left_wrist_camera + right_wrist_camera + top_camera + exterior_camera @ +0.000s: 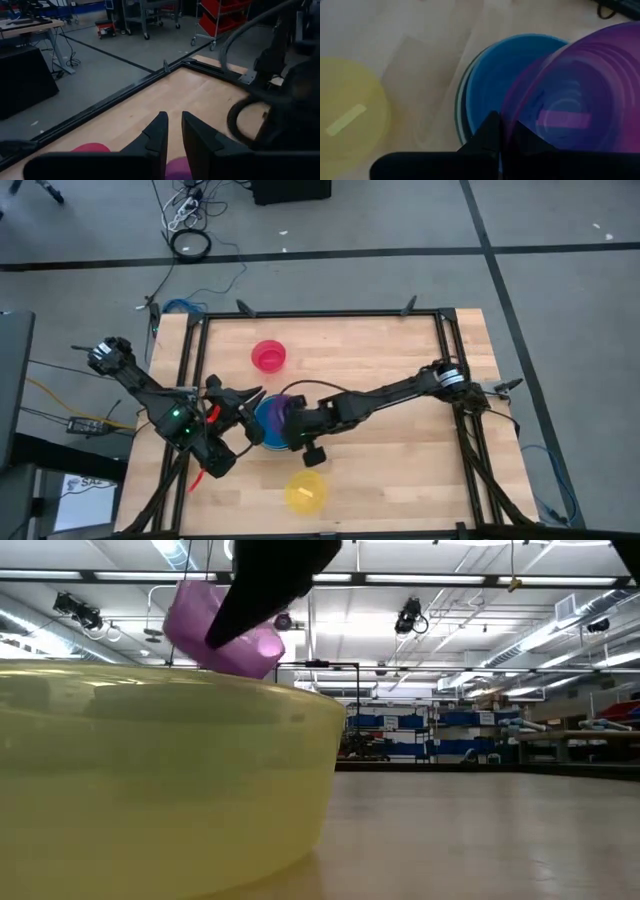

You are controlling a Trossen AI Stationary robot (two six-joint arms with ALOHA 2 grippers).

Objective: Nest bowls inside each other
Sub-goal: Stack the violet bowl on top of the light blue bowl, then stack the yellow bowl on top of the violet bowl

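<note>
- High view: right pincer [290,423] is clamped on the purple bowl [288,408], carried above the blue bowl [268,423] at table [400,360] centre. Left pincer [252,398] sits just beside the stack; it is part open and empty. Pink-red bowl [269,356] and yellow bowl [305,491] lie apart.
- Low view: purple bowl [222,632] hangs tilted, airborne; yellow bowl [160,790] is translucent, smooth plastic.
- Left wrist view: left pincer [173,137] fingers stand slightly apart.
- Right wrist view: purple rim pinched, overlapping the blue bowl [510,75]. Judgement: purple probably belongs in first; level, centre and lower.

Right pincer [501,131] holds 1 bowl [580,95] above, seemingly, the stack [490,80].
</note>
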